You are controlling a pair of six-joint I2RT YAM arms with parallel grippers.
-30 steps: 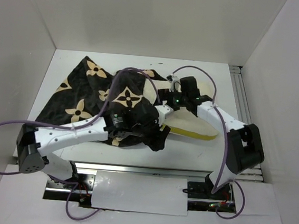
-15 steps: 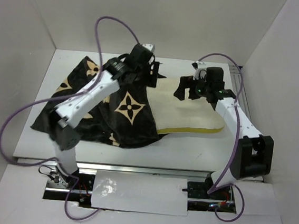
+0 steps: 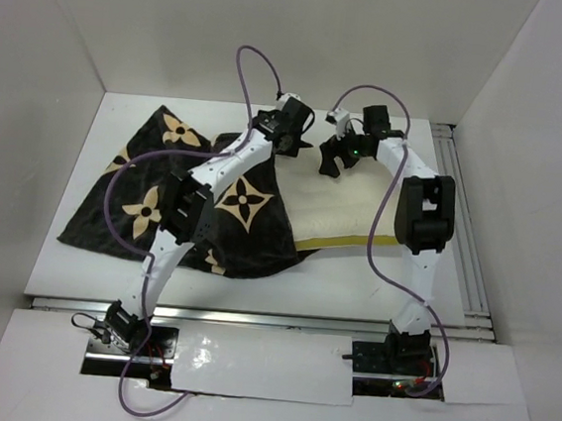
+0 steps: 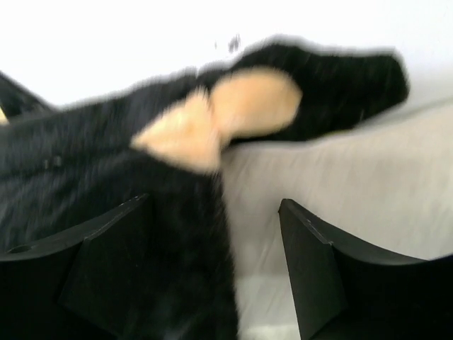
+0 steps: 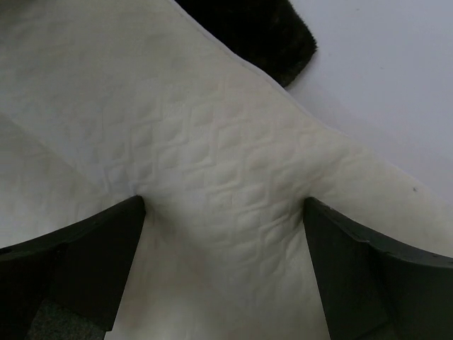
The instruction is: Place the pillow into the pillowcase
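The cream pillow (image 3: 346,209) lies right of centre, its left part under the dark flowered pillowcase (image 3: 177,201). My left gripper (image 3: 297,142) is open at the far edge of the pillowcase's mouth; in the left wrist view its jaws straddle the black plush edge (image 4: 177,234) with the pillow (image 4: 340,184) beside it. My right gripper (image 3: 331,162) is open and pressed down on the pillow's far left corner; the right wrist view shows the quilted surface (image 5: 226,205) bulging between the fingers, with a pillowcase corner (image 5: 262,32) beyond.
White walls close in the table at the back and both sides. A metal rail (image 3: 459,218) runs along the right edge. Bare table (image 3: 354,282) lies in front of the pillow. Purple cables (image 3: 260,69) loop above both arms.
The left arm has swung from the near middle to the far edge. The left gripper left the pillowcase's front and went to its far mouth edge; the right gripper moved farther back onto the pillow's far corner.
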